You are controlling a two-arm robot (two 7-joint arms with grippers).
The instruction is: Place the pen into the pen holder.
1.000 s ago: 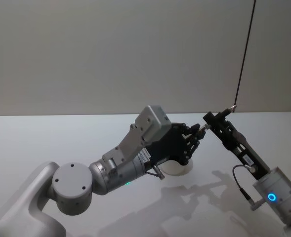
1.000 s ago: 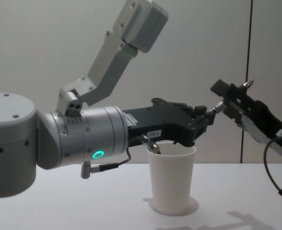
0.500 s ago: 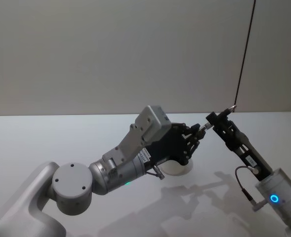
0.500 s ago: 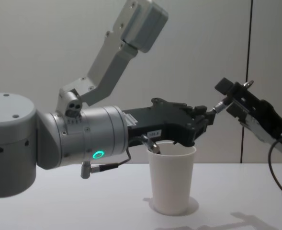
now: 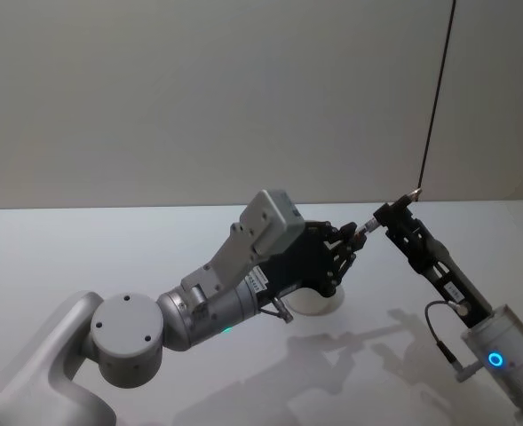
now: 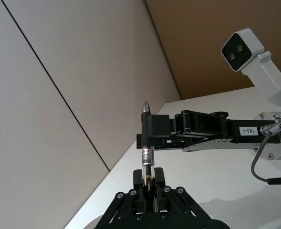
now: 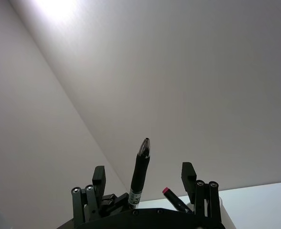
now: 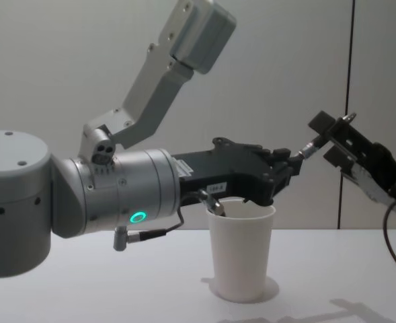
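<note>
— Grey wall [image 8: 63,67] behind, white table [image 8: 117,296] below, and the action is up in the air! Who has the pen [image 6: 146,157]?

— The left gripper [image 8: 293,161] does, fingers clamped on the very tail end. The pen juts out past those fingertips, tilted upward, tip pointing away.

— And the right gripper [image 7: 143,167]?

— It's up by the pen's tip, fingers spread wide on either side of the barrel. Its wrist view shows a gap on both sides. I'd say it's carrying nothing.

— Where's the cup [image 8: 241,256]?

— Upright on the table, directly beneath the left gripper and just back of its fingertips, mouth open.

— How will that pen handle?

— Light, rigid, with a slick barrel, I reckon. Pinched at 1 end like this, it could swivel in the grip. A hold nearer the middle would be steadier.

— And the cup?

— Thin paper, light, probably easy to tip. Best to turn the pen downward and ease it in, not knock the rim.

— Tally?

— 1 pen, 1 cup, 2 grippers, and only 1 of them gripping.
</note>
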